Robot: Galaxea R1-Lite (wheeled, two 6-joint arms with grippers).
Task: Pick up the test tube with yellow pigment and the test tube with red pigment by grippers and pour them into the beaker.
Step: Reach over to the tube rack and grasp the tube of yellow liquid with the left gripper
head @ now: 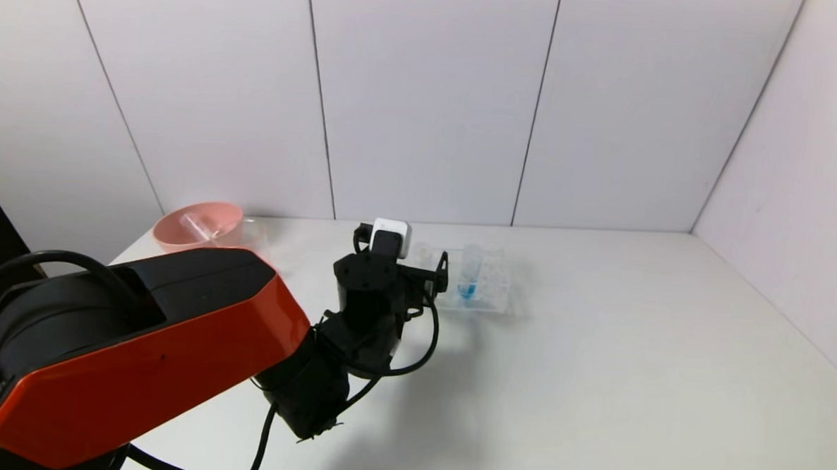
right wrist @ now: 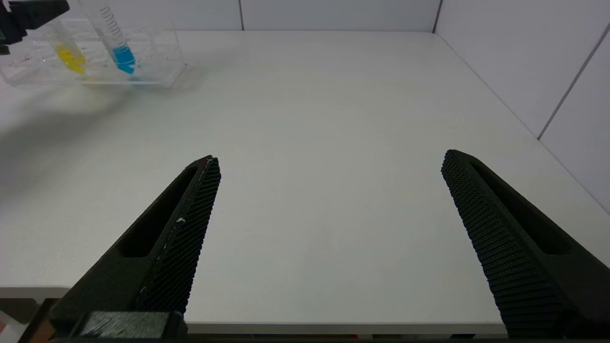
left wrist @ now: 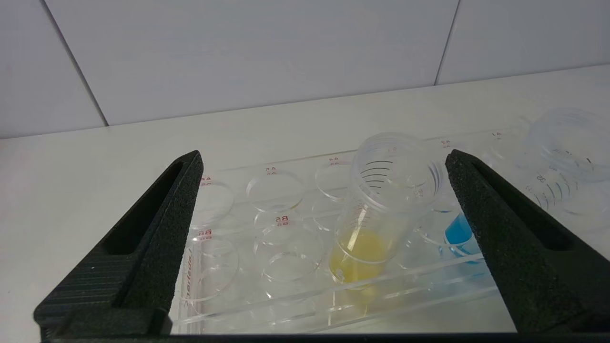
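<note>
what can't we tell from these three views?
- Test tube with red pigment: in no view.
- Beaker: head view, mostly hidden behind the left arm beside the pink bowl; contents unreadable.
- Test tube with yellow pigment: hidden in head view by the left gripper.
- Right gripper: outside head view; open over bare table.

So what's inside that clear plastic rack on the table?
The rack holds the test tube with yellow pigment and a blue-bottomed tube; other visible holes look empty. The open left gripper straddles the yellow one. No red tube shows; the finger hides part of the blue tube.
</note>
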